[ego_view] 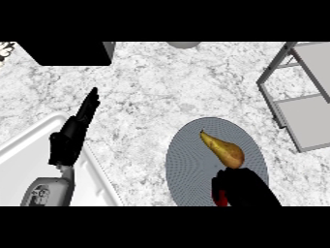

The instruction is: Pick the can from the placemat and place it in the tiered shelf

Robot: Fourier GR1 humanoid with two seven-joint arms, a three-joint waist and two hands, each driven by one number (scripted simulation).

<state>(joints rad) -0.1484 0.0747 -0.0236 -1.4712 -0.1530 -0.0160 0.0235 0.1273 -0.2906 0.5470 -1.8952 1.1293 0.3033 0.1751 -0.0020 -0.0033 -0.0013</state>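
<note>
I see the marbled surface (160, 87) filling the head view, running out ahead of both robot hands. At the far right, well ahead and to the right of my right robot hand (242, 189), stands the tiered shelf (317, 97), a grey metal frame with flat pale shelves that runs off the view's edge. Down at the left, under and beside my left robot hand (73, 138), is a white sink (17, 164) with a raised rim; the left forearm comes up over its right edge.

The placemat (196, 160) is a round, dark grey, finely ribbed disc lying flat on the surface, and my right robot hand sits over its near part. On the mat, just ahead of that hand and touching or nearly touching its top, lies a yellow-brown pear (223, 150), its narrow stem end pointing away and to the left.

My left robot hand is spread, its fingers straight and pointing away from me, holding nothing, resting well to the left of the mat.

My right robot hand is curled round the can (221, 197); only a sliver of red shows at the hand's left edge, the rest hidden behind the black fingers. So the can is in the right hand's grasp, over the near edge of the placemat, well apart from the shelf.

A black block (67, 52) sits far ahead of the left hand, and a small grey round thing (184, 44) shows at the top edge.
</note>
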